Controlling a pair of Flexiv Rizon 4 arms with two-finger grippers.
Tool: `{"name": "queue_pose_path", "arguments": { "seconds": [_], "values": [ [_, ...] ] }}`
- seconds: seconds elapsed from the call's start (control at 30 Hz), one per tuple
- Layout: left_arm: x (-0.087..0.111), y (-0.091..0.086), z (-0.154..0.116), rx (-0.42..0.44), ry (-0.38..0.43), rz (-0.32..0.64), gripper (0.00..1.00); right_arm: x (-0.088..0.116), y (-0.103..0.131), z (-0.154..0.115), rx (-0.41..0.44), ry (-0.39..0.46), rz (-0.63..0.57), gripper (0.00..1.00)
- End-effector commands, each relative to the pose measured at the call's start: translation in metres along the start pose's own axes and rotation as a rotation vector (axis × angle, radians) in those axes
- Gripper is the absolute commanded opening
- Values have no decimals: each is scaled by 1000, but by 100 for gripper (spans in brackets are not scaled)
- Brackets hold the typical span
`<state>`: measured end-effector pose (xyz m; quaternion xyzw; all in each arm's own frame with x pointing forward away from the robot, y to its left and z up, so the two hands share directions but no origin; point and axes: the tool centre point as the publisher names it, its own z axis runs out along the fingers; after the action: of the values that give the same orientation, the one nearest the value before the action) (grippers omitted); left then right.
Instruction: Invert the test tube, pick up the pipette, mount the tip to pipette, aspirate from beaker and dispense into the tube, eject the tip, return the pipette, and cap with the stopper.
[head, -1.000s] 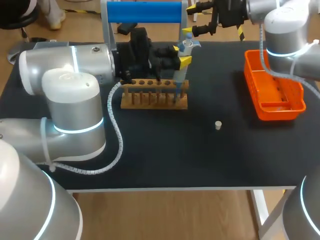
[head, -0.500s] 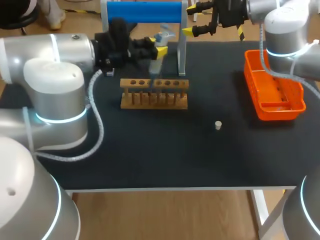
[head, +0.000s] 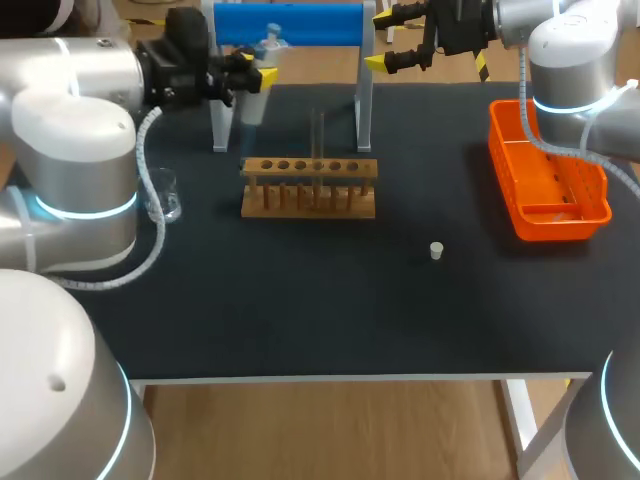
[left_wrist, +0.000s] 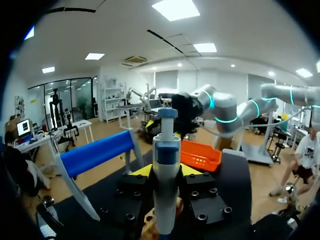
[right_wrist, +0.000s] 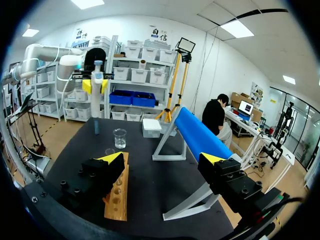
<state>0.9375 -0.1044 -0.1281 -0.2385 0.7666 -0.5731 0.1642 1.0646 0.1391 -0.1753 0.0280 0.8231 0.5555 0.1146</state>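
Observation:
My left gripper (head: 254, 70) is at the table's back left, beside the blue stand's left leg, shut on the grey and blue pipette (head: 262, 52), which hangs upright. In the left wrist view the pipette (left_wrist: 166, 170) sits between the yellow fingertips (left_wrist: 141, 170). A glass test tube (head: 320, 132) stands upright in the wooden rack (head: 310, 190). The beaker (head: 165, 196) is left of the rack. The small white stopper (head: 436, 250) lies right of the rack. My right gripper (head: 384, 40) is open and empty, above the back edge; its own view shows the rack (right_wrist: 117, 192) and beaker (right_wrist: 119, 138) ahead.
A stand with a blue bar (head: 290, 24) spans the back of the table behind the rack. An orange tray (head: 548, 182) sits at the right side. My left arm's large joints (head: 75, 170) overhang the table's left part.
My left arm has carried the pipette from over the rack leftward and back to the stand's left leg, uncovering the beaker. The right arm has not moved.

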Motion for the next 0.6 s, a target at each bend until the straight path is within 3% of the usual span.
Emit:
{"name": "queue_pose_path", "arguments": {
  "seconds": [0.03,0.33,0.6],
  "values": [
    [-12,3,14,-12,-54,-16,0,-1,1,-1,3,3,1,100],
    [-52,14,30,-47,-189,-73,0,-1,1,-1,3,3,1,100],
    [-83,13,39,-64,-256,-94,0,-1,1,-1,3,3,1,100]
  ]
}}
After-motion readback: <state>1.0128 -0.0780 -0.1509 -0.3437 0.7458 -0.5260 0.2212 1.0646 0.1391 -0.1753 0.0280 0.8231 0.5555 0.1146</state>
